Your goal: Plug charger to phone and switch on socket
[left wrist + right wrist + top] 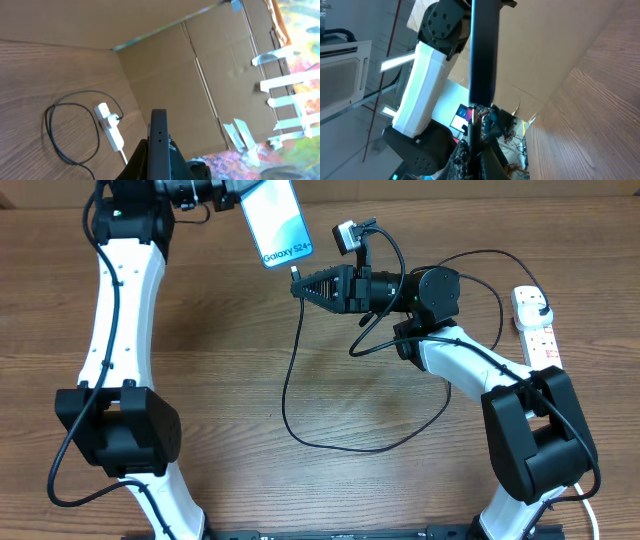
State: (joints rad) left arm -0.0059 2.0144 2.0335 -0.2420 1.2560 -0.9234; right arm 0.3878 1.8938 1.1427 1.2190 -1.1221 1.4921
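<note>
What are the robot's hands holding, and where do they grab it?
The left hand holds the phone by the end away from the word Galaxy. The right hand pinches the charger just behind its small connector tip.

Overhead looks straight down. 2 wrist views look past left pincer (159, 155) and right pincer (471, 145), close on 1 slim blue-screened phone (482, 50).

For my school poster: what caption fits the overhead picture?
The left gripper holds the lit phone; the right gripper holds the charger tip by its lower edge.
</note>
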